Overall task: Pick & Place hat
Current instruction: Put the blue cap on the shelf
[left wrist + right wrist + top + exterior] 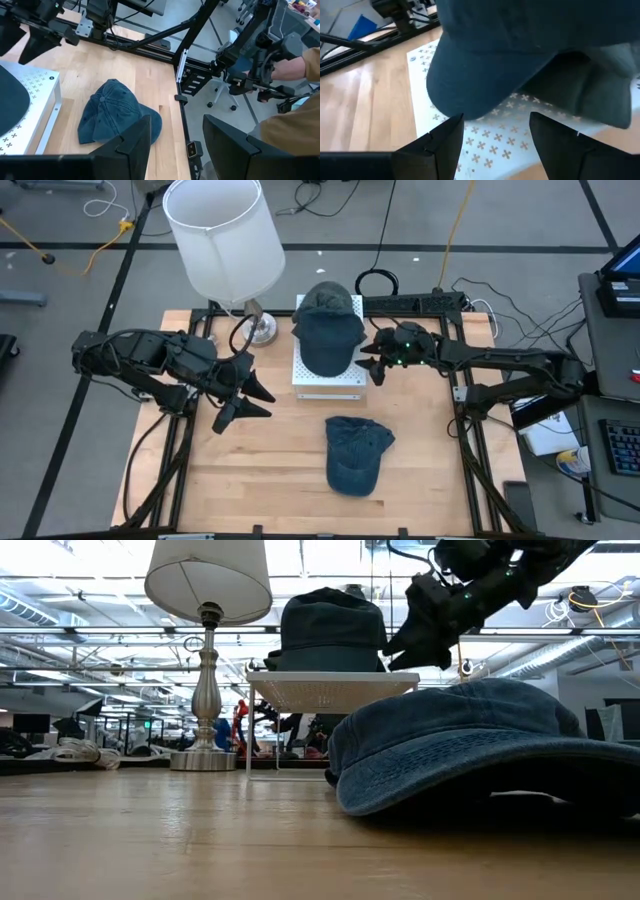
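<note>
Both of my pincers are partly open and hold nothing. My right pincer (376,368) hangs just to the right of the white metal stand with little cross-shaped holes (330,383), close to the dark blue cloth cap with a brim (328,330) that sits on top of it. I think I am at the reaching step, because my fingers are beside that cap and do not touch it. Next I would need to slide one finger under the brim, pinch the cloth, and lift it clear. A second dark blue cloth cap (356,452) lies flat on the light wooden table (270,470), nearer than the stand. My left pincer (250,398) waits left of the stand. A white lamp with a silver base (224,235) stands at the far left.
</note>
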### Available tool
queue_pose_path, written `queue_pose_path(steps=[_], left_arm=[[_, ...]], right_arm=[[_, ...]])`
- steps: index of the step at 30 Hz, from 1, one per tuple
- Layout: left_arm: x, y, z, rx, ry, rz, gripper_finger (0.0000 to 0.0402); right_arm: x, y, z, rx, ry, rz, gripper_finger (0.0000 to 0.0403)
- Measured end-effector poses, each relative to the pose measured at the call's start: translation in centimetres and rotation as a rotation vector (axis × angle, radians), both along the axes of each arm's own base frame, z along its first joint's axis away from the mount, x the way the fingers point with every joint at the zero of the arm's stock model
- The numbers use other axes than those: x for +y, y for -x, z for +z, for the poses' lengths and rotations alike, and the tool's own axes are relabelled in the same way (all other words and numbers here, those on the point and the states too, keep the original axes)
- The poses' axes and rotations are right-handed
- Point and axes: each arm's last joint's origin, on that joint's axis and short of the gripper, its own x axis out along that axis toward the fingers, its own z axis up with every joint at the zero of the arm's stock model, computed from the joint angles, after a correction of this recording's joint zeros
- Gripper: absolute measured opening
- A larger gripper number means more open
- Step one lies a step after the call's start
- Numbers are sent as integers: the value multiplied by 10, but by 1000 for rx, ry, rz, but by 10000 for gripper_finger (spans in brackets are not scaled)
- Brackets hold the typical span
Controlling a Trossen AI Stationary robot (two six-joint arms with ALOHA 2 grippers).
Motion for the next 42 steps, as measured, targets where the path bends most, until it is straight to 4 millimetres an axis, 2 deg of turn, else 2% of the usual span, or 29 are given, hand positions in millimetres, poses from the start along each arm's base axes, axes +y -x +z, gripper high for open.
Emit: queue_pose_path(steps=[5, 10, 14, 22, 26, 31, 39, 42], left_arm=[[0, 0, 0, 1, 2, 0, 184], [-1, 0, 0, 3, 10, -16, 184], [-1, 0, 0, 8, 28, -35, 184], [-1, 0, 0, 8, 29, -36, 184], [-1, 0, 0, 8, 29, -36, 184], [-1, 0, 0, 9, 31, -35, 184], [-1, 1, -2, 28, 27, -34, 184], [-1, 1, -2, 33, 25, -34, 184]], right_arm=[[-9, -3, 4, -73, 7, 19, 220], [-16, -6, -2, -73, -15, 23, 220], [-17, -13, -2, -141, -48, 110, 220], [-20, -20, -13, -119, -84, 127, 220], [-20, -21, -15, -112, -44, 156, 213], [-20, -21, -15, -111, -37, 159, 159], [-20, -21, -15, -117, -49, 171, 17], [-19, -21, -14, -122, -58, 190, 12]])
